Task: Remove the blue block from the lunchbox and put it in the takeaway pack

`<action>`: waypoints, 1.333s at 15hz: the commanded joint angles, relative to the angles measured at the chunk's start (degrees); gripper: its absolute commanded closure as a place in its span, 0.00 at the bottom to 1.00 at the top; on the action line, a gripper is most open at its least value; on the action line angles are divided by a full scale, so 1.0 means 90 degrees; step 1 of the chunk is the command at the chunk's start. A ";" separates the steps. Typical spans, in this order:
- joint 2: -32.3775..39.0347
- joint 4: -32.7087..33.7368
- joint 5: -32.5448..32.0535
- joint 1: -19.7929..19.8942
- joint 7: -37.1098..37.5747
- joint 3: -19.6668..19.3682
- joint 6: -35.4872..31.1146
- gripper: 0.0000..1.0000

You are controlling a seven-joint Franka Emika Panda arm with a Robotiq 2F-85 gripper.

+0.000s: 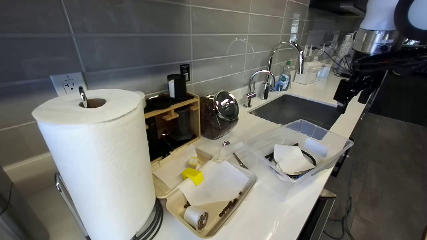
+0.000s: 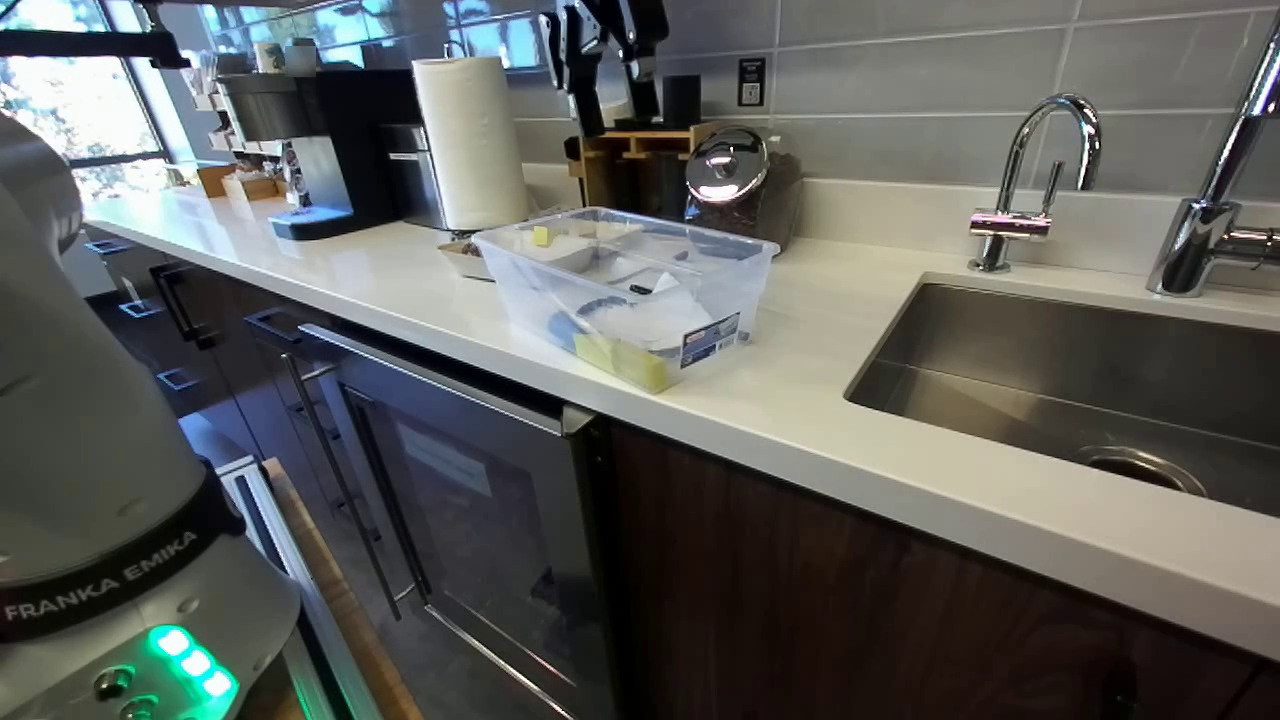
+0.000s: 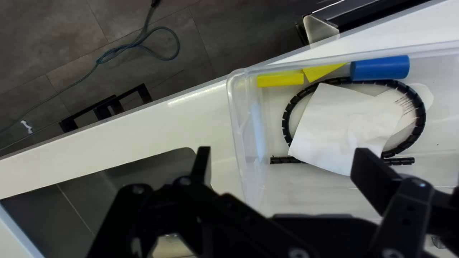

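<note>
The blue block (image 3: 380, 67) is a blue, rounded block lying against the long wall of the clear plastic box (image 3: 247, 129), which serves as the lunchbox. It also shows blurred through the box wall in an exterior view (image 2: 565, 328). Yellow pieces (image 3: 280, 80), a black ribbed ring (image 3: 287, 122) and white paper (image 3: 344, 125) share the box (image 1: 302, 128). The takeaway pack (image 1: 213, 209) is a beige open clamshell holding paper, yellow blocks (image 1: 192, 176), a white pod (image 1: 196, 218) and beans. My gripper (image 3: 285, 161) is open and empty, above the sink-side end of the box; it shows in both exterior views (image 1: 352, 102) (image 2: 619, 118).
A paper towel roll (image 1: 96, 160) stands beside the pack. A wooden organizer (image 1: 196, 116) and a bean jar (image 1: 213, 120) stand behind. Spoons (image 1: 240, 160) lie between pack and box. The sink (image 2: 1000, 350) and tall faucets (image 2: 1030, 160) are on the box's other side.
</note>
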State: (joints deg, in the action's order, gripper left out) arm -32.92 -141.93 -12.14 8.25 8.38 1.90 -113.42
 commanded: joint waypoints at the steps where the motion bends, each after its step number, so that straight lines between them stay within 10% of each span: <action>1: 0.0349 0.0228 0.0055 -0.0277 0.0171 0.0162 0.0066 0.00; 20: 0.2759 0.0487 0.1450 -0.0925 0.0209 0.0109 -0.1141 0.00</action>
State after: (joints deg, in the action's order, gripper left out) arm -11.79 -138.31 -0.97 0.46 11.45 3.75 -122.83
